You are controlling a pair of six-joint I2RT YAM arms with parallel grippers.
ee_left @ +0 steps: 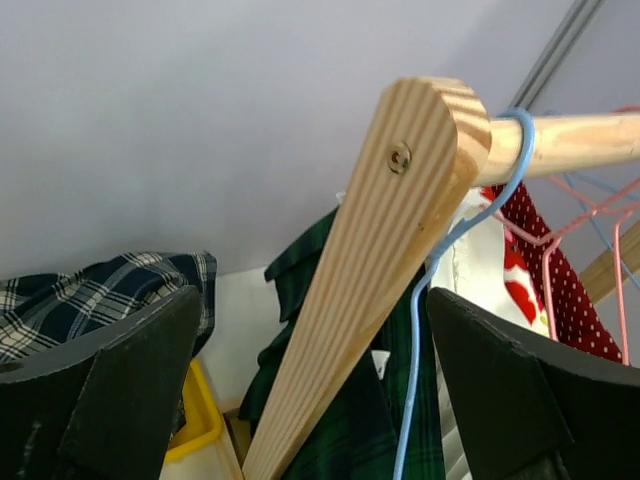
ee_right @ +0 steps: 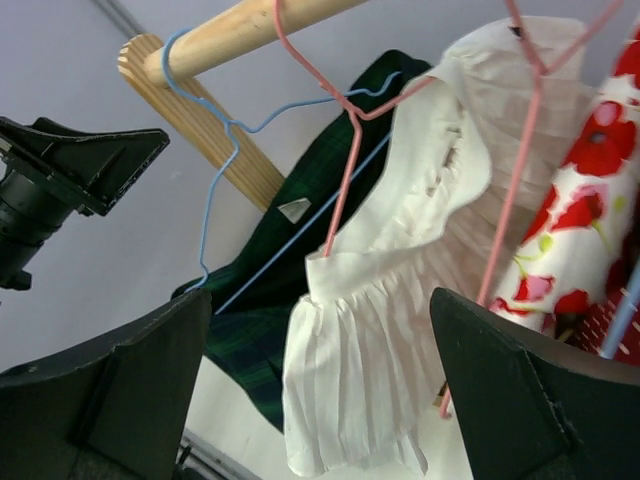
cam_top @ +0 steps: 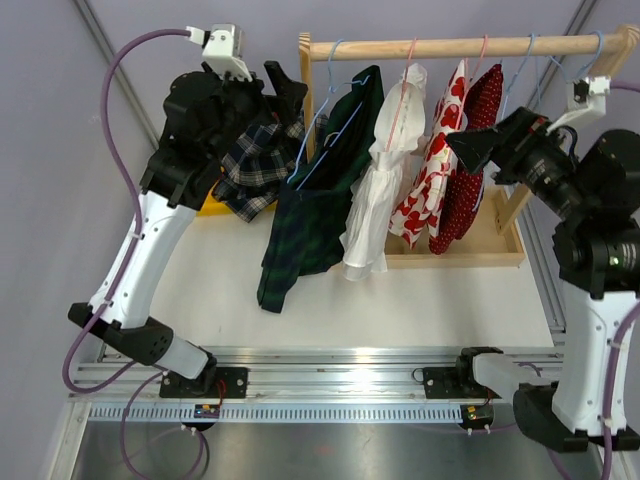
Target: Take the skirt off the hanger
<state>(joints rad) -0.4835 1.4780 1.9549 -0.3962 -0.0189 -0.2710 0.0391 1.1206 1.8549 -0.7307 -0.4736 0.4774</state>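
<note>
A dark green plaid skirt [cam_top: 310, 210] hangs askew from a blue wire hanger [cam_top: 330, 140] at the left end of the wooden rail [cam_top: 450, 47]. One side has slipped low. It also shows in the left wrist view [ee_left: 340, 420] and the right wrist view [ee_right: 260, 290]. My left gripper [cam_top: 292, 95] is open and empty, its jaws either side of the rack's left post [ee_left: 380, 260], with the blue hanger [ee_left: 420, 330] just inside the right finger. My right gripper [cam_top: 468, 150] is open and empty, in front of the red garments, facing the white one [ee_right: 400, 330].
A white garment [cam_top: 385, 170], a red floral one [cam_top: 435, 170] and a red dotted one [cam_top: 472, 170] hang on pink and blue hangers. A blue plaid cloth [cam_top: 255, 160] lies over a yellow bin [cam_top: 212, 205] under the left arm. The rack's wooden base [cam_top: 500, 250] is at the right.
</note>
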